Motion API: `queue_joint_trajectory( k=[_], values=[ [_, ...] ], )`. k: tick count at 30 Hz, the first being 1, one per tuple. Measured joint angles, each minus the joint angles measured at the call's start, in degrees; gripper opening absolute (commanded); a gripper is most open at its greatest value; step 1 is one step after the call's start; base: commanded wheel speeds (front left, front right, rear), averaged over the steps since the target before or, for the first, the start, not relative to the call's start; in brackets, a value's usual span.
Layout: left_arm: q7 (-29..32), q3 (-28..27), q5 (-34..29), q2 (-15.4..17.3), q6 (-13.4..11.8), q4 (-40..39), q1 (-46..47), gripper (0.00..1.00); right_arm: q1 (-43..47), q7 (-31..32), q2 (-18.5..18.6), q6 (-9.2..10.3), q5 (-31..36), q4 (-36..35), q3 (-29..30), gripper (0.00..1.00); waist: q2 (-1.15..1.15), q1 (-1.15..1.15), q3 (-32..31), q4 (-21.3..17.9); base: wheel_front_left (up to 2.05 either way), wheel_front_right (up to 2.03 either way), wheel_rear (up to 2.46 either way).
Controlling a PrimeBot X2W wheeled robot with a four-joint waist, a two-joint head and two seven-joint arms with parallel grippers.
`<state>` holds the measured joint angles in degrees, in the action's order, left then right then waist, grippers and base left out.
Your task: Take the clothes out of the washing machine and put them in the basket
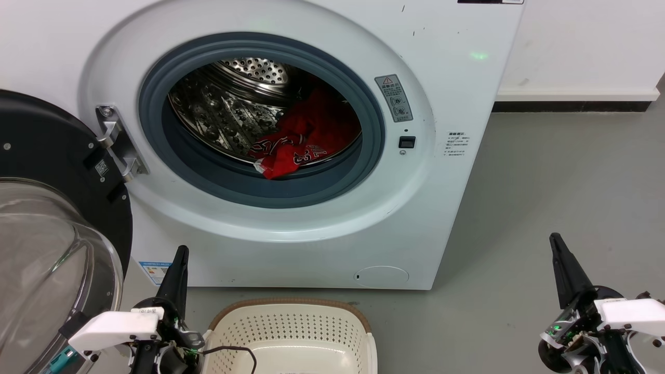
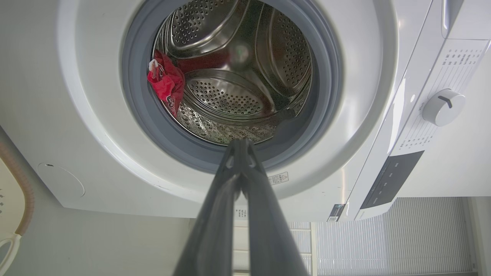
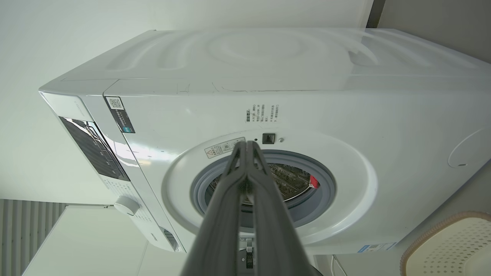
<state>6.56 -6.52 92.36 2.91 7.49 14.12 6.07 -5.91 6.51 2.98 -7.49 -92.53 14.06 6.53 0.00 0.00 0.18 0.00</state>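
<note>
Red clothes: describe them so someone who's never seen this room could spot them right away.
Find the white front-loading washing machine with its round door swung open. Look through the grey rubber ring into the steel drum: the clothes lie bunched at its bottom. They are the one red thing there, with white lettering.

a warning triangle sticker (image 1: 393,97) on the washer (image 1: 467,78) front, up and left of the right gripper (image 1: 556,240); its print and the clothes (image 1: 301,140) lettering: unreadable.
</note>
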Motion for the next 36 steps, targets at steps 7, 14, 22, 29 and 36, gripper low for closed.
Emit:
queue_joint_trajectory(
  k=[7, 14, 22, 29, 36],
  values=[
    [0.0, 0.0, 0.0, 0.0, 0.0, 0.0, 0.0, 0.0, 0.0, 0.0, 0.0, 0.0, 0.0, 0.0, 0.0, 0.0, 0.0, 0.0, 0.0, 0.0, 0.0, 0.0, 0.0],
    [0.0, 0.0, 0.0, 0.0, 0.0, 0.0, 0.0, 0.0, 0.0, 0.0, 0.0, 0.0, 0.0, 0.0, 0.0, 0.0, 0.0, 0.0, 0.0, 0.0, 0.0, 0.0, 0.0],
    [0.0, 0.0, 0.0, 0.0, 0.0, 0.0, 0.0, 0.0, 0.0, 0.0, 0.0, 0.0, 0.0, 0.0, 0.0, 0.0, 0.0, 0.0, 0.0, 0.0, 0.0, 0.0, 0.0],
    [0.0, 0.0, 0.0, 0.0, 0.0, 0.0, 0.0, 0.0, 0.0, 0.0, 0.0, 0.0, 0.0, 0.0, 0.0, 0.0, 0.0, 0.0, 0.0, 0.0, 0.0, 0.0, 0.0],
    [0.0, 0.0, 0.0, 0.0, 0.0, 0.0, 0.0, 0.0, 0.0, 0.0, 0.0, 0.0, 0.0, 0.0, 0.0, 0.0, 0.0, 0.0, 0.0, 0.0, 0.0, 0.0, 0.0]
  ],
)
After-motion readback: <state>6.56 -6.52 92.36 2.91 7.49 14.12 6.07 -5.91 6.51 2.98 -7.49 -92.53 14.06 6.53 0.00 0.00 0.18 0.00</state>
